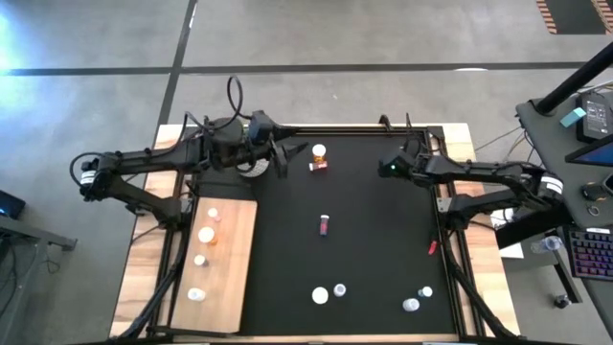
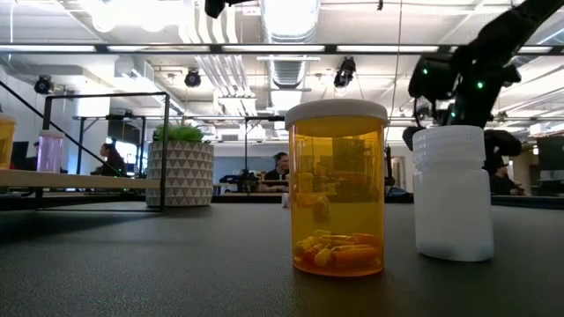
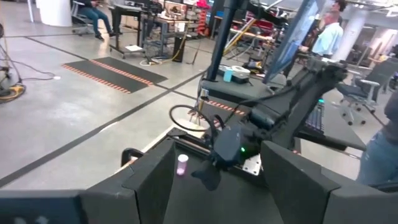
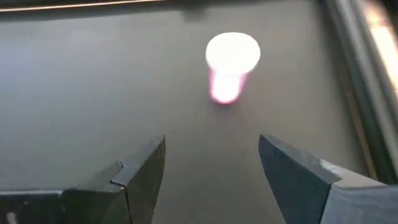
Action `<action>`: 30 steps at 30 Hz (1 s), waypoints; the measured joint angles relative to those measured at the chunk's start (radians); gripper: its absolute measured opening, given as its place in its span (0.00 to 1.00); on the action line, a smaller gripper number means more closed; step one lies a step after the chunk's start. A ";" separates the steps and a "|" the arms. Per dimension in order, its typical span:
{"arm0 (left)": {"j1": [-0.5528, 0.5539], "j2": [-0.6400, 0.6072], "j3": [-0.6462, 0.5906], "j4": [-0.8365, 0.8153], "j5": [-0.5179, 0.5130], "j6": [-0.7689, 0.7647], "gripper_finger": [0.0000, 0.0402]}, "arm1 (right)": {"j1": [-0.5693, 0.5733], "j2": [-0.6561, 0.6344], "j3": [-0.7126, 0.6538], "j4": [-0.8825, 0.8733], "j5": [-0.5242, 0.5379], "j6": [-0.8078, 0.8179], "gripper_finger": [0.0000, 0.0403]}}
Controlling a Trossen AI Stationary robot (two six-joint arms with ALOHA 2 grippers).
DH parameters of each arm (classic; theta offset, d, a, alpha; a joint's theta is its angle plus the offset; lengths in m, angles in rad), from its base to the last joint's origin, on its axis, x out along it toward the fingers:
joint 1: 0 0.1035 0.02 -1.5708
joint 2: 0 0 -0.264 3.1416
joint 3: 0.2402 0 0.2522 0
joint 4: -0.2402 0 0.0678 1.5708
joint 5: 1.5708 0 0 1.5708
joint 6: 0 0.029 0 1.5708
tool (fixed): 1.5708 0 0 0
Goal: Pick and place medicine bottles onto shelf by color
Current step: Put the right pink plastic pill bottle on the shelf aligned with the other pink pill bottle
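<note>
I've got the right gripper [image 4: 211, 171] hanging fingers apart and empty over the black mat [image 1: 364, 220] with a pink bottle [image 4: 229, 70] just ahead at twelve o'clock, while the left gripper [image 1: 283, 159], also spread and empty, waits beside the orange bottle [image 1: 318, 156] at the mat's far edge, the shelf [image 1: 230, 259] off at seven.

We hold our left gripper [image 1: 284, 159] open at the far left of the mat, arm bent back toward its base. Our right gripper [image 4: 211, 163] hangs open at the far right, fingers [image 4: 144, 174] spread and empty.
</note>
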 joint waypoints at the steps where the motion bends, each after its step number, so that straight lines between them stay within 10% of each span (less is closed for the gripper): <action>1: 0.005 0.000 0.000 0.000 0.000 0.000 0.55 | 0.000 0.005 -0.011 0.003 0.022 0.008 0.62; 30: 0.098 0.000 0.000 0.001 0.028 0.001 0.55 | -0.002 0.210 -0.342 0.770 0.234 -0.138 0.58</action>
